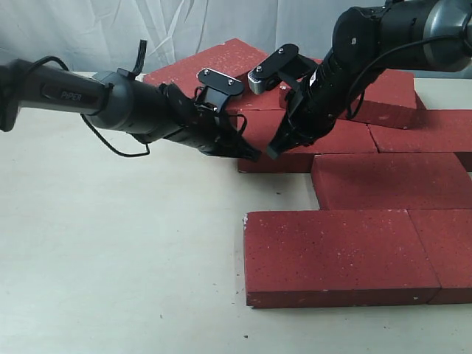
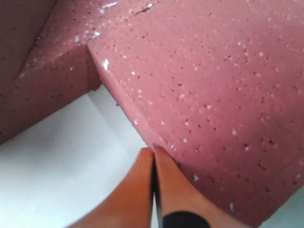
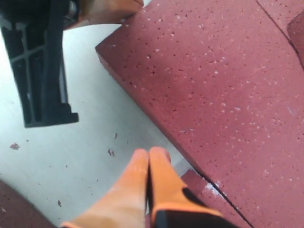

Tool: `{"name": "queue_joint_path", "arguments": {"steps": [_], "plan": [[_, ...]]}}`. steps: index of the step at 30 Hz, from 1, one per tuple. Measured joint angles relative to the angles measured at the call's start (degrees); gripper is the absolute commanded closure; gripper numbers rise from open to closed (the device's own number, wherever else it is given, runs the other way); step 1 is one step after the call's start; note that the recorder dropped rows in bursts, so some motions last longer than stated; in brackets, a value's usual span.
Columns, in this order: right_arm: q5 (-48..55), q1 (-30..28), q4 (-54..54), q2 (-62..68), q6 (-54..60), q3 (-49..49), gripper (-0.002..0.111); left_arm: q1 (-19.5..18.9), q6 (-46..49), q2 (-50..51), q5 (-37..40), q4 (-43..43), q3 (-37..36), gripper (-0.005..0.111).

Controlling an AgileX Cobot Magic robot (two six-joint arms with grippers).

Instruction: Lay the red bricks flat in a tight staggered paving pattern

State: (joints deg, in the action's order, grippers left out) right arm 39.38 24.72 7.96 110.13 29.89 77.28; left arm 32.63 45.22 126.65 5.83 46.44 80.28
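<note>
Pale surface (image 1: 110, 258), white curtain (image 1: 147, 29) behind. I see the red bricks (image 1: 335, 258) lying flat in staggered rows on the surface's right half. Left claw (image 1: 253, 155) pressed together, tips touching a middle brick's edge. Right claw (image 1: 273, 151) pressed together too, just beside it.

Reaches in from the surface's (image 1: 110, 258) left edge with the left arm (image 1: 110, 99), nearly level, left tool (image 1: 251, 154) pinched shut. Slants steeply down from the far right corner with the right arm (image 1: 354, 44), right tool (image 1: 274, 150) likewise closed. Holds both tips just beside each other, not touching.
</note>
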Motion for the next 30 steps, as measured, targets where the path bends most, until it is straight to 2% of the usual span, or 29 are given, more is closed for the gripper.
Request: {"name": "queue_joint_path", "arguments": {"steps": [11, 20, 30], "plan": [[0.00, 0.00, 0.00, 0.00, 0.00, 0.00, 0.109, -0.12, 0.00, 0.83, 1.01, -1.88, 1.06, 0.107], [0.00, 0.00, -0.12, 0.00, 0.00, 0.00, 0.109, -3.45, 0.00, 1.38, 2.97, -3.34, 1.56, 0.107], [2.72, 0.00, 0.92, 0.40, 0.26, 0.00, 0.109, -4.09, 0.00, -5.65, 14.09, -6.69, 1.56, 0.107]]}}
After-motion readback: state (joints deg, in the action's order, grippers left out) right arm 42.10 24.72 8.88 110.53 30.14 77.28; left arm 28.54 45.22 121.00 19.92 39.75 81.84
